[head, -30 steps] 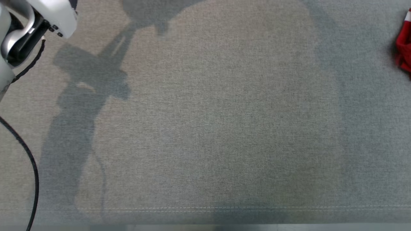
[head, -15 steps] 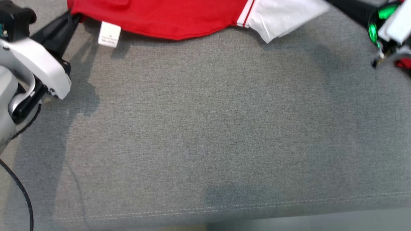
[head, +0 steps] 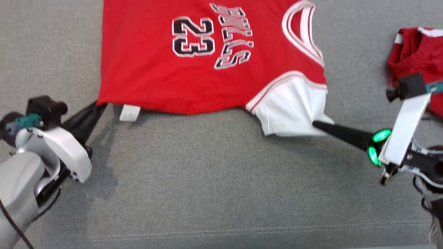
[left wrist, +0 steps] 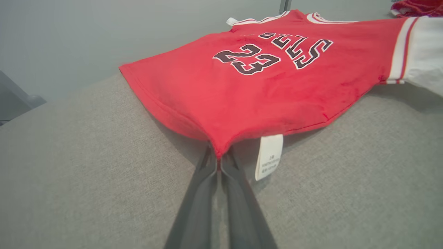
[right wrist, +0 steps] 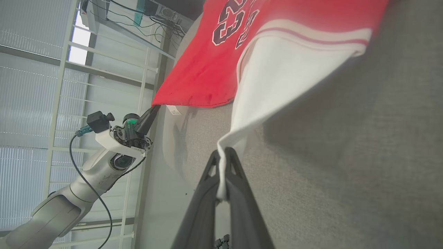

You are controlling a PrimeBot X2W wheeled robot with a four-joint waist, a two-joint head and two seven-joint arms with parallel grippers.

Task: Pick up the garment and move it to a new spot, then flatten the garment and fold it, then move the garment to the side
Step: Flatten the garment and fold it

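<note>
Grey fabric-covered table (head: 221,180): a red jersey (head: 145,76) printed "BULLS 23" lies spread. Left end effector (head: 99,105) pinches its hem corner beside a white label (head: 129,113); right end effector (head: 316,123) pinches the white sleeve (head: 290,110).

On my feed the left forearm (head: 17,183) is a smooth pale-grey tube. It is capped at the wrist by a curved white shell (head: 65,152) with small dark fasteners at its lower rim. A black camera block (head: 45,107) with a teal plug (head: 26,121) sits on top, and a thin black cable (right wrist: 70,152) runs along the arm. The left gripper (head: 100,105) has two long, dark, tapering fingers. On the right I see a flat white plate (head: 405,128), two glowing green lights (head: 377,143) and a second black block (head: 408,86) with its own teal connector (head: 434,86). The right gripper (head: 315,124) is equally dark and slim.
</note>
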